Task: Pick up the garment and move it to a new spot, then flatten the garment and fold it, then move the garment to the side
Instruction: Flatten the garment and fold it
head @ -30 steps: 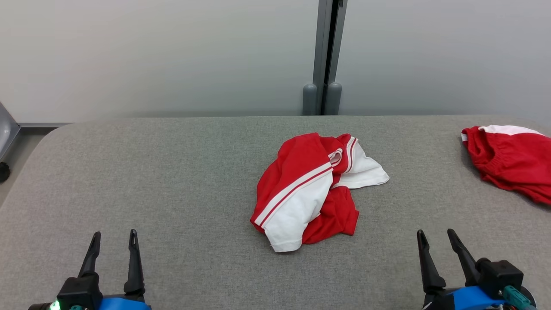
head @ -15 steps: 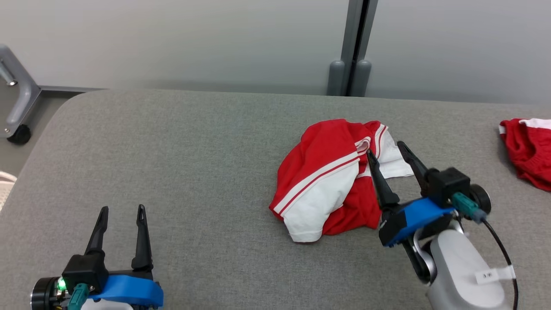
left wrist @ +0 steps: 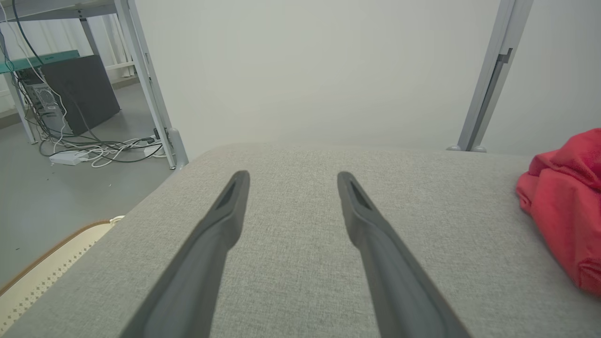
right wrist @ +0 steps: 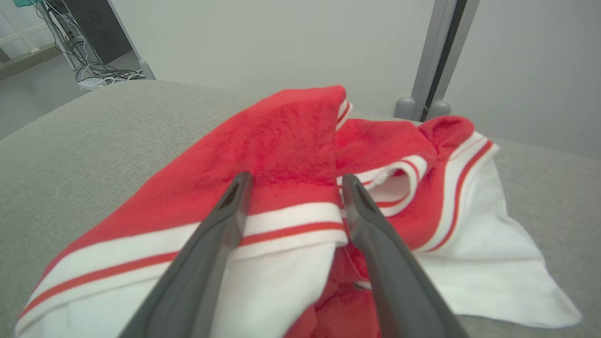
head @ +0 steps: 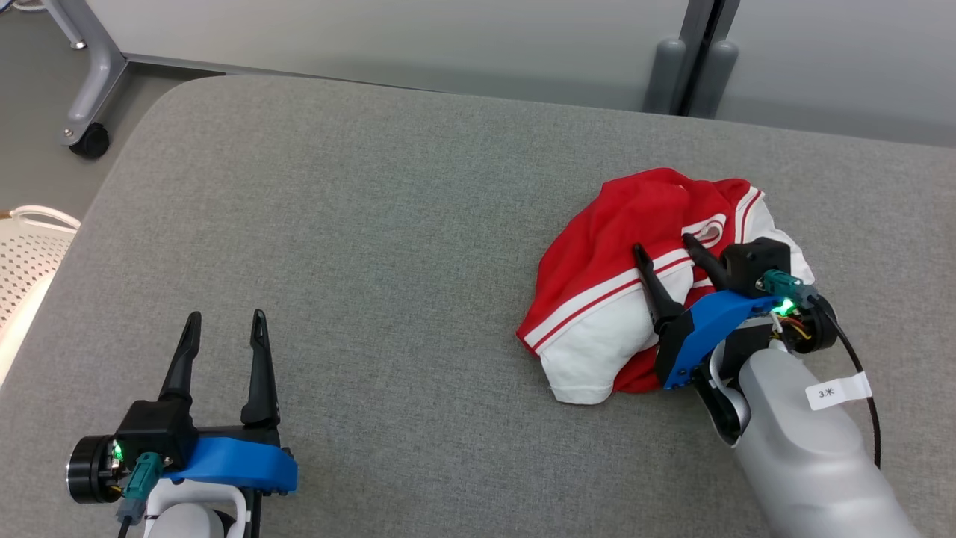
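one crumpled garment (head: 605, 239) lies beneath the right claw (head: 662, 243), jaws spread wide.

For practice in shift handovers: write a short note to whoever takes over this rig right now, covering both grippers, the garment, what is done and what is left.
Left gripper: open, over bare table, apart from the garment.
Right gripper: open, fingers either side of a striped fold of the garment, not closed on it.
Garment: crumpled red-and-white heap on the table, toward the robot's right.
Done: nothing yet, no grasp.
Left: pick up, move, flatten, fold, set aside.
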Tool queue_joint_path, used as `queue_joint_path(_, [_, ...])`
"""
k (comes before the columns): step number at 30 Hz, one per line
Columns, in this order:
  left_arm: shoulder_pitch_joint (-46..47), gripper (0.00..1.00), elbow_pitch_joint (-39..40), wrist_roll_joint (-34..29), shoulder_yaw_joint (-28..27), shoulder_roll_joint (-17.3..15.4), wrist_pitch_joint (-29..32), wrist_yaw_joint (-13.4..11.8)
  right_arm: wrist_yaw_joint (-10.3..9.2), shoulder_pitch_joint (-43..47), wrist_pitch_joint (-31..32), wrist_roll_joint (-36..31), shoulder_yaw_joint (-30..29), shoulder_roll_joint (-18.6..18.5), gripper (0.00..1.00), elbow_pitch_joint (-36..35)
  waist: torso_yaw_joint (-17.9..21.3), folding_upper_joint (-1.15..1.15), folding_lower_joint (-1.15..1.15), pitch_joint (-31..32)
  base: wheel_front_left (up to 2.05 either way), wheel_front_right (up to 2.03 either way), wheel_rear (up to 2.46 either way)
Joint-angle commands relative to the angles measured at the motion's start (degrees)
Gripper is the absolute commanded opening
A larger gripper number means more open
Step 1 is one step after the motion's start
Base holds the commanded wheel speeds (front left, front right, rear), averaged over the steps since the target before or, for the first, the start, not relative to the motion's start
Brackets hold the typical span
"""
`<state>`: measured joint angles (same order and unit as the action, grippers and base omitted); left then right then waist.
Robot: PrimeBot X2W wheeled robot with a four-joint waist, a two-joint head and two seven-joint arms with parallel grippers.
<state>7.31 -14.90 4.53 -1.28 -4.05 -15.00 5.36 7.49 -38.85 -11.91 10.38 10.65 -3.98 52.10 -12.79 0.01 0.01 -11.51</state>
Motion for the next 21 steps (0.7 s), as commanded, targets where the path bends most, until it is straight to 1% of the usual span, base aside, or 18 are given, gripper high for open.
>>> queue_joint_path(1, [0.61, 1.0, -0.1, 0.1, -0.23, 0.05, -0.26, 0.03, 0.01, -0.83, -0.09, 0.75, 0.49, 0.12, 1.0, 0.52, -0.28, -0.01, -0.01, -0.34, 0.0, 0.0, 0.0])
queue_joint_path(2, [0.58, 1.0, -0.13, 0.1, -0.37, 0.11, -0.26, 0.0, 0.01, -1.11, -0.51, 2.2, 1.24, 0.31, 0.24, 0.78, -0.22, -0.01, -0.01, -0.38, 0.0, 0.0, 0.0])
queue_joint_path(3, [0.52, 1.0, -0.18, 0.09, -0.46, 0.18, -0.26, -0.05, 0.01, -1.38, -0.82, 3.11, 2.14, 0.39, 0.0, 1.09, -0.14, -0.01, -0.01, -0.37, 0.0, 0.0, 0.0])
queue_joint_path(10, [0.75, 1.0, -0.7, -0.01, -0.2, 0.52, -0.25, 0.15, 0.01, -3.02, -3.0, 6.44, 7.49, 0.44, 0.0, -0.97, 0.04, -0.01, -0.01, 1.28, 0.0, 0.0, 0.0])
queue_joint_path(14, [0.52, 1.0, -0.84, -0.02, 0.04, 0.7, -0.26, 0.28, 0.01, -3.41, -3.26, 7.7, 12.83, 0.96, 0.0, -4.18, -0.48, -0.01, -0.01, 2.25, 0.0, 0.0, 0.0])
queue_joint_path(16, [0.13, 1.0, -0.8, 0.08, 0.1, 0.76, -0.26, 0.45, 0.01, -3.45, -3.27, 8.63, 16.45, 1.03, 0.0, -5.91, -0.84, -0.01, -0.01, 2.42, 0.0, 0.0, 0.0])
queue_joint_path(21, [-0.36, 1.0, -1.15, 0.33, 0.12, 0.86, -0.25, 0.66, 0.01, -0.82, -3.3, 16.14, 30.62, 0.99, 0.0, -12.51, -2.09, -0.01, -0.01, 2.65, 0.0, 0.0, 0.0])
